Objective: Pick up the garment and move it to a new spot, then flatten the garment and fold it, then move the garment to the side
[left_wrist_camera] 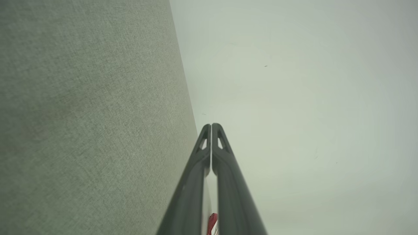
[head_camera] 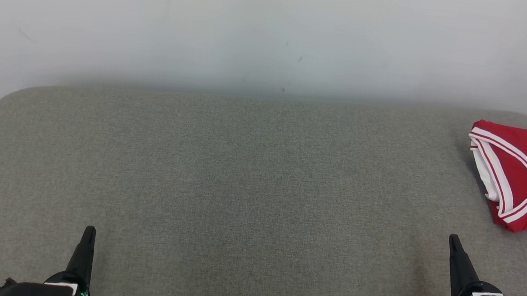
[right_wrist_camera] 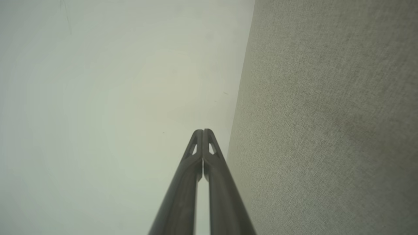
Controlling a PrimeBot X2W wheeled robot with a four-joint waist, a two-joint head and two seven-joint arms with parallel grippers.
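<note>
Left end effector (head_camera: pixel 88 236) and right end effector (head_camera: pixel 455 243) are pointing up-frame from the lower corners, fingers pinched together, empty; folded red jersey (head_camera: pixel 521 177) is lying far right.

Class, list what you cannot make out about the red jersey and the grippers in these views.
- Red jersey: the head view's right edge cuts it off, so its lettering is unreadable.
- Its lower layers: hidden under the top fold.
- Left wrist view: fingers of the left gripper cover most of the jersey.
- Right gripper: body cropped by the head view's bottom edge.
</note>
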